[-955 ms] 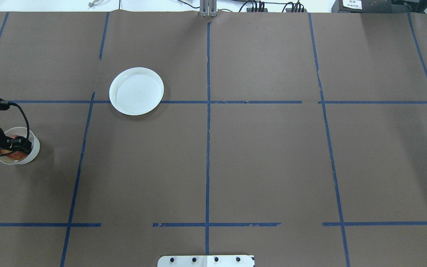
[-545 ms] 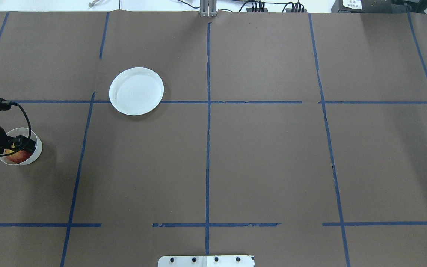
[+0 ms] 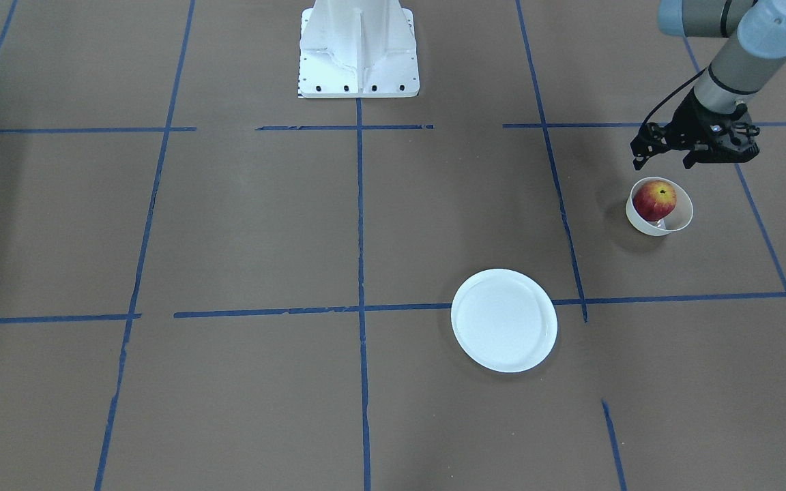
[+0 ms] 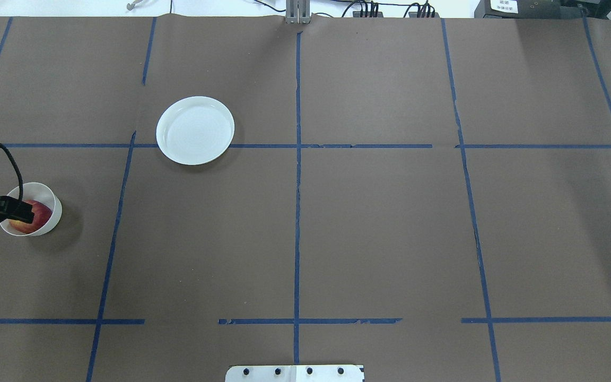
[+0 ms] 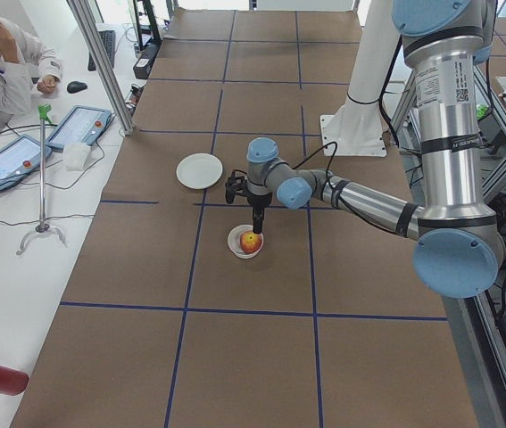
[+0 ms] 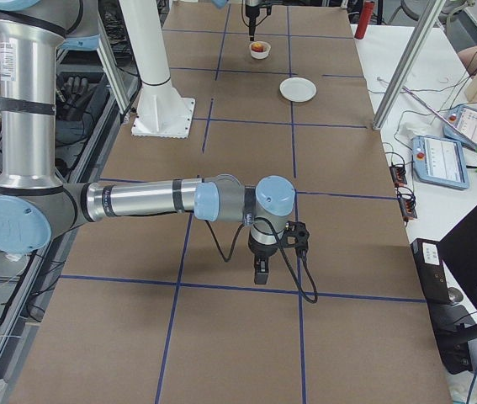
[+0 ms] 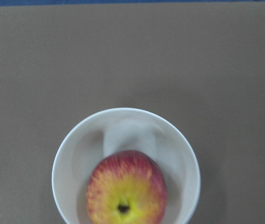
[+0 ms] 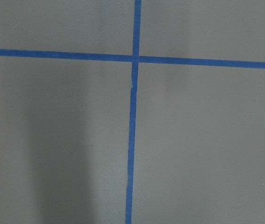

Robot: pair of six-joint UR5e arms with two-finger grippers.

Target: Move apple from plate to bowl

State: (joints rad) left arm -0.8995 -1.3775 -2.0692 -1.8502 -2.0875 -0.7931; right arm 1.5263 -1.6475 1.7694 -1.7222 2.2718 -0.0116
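Small red apple seated in deep cream-white bowl; left gripper spread, empty, just above. Risk: fingertip snagging thin rim, tipping bowl.

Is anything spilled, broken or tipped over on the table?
No, nothing stands out. The apple sits inside the bowl, stem dimple up; the bowl stands upright and the plate lies flat and bare. The left gripper hangs open above the apple, not touching it. Only the blue tape looks ragged in places.
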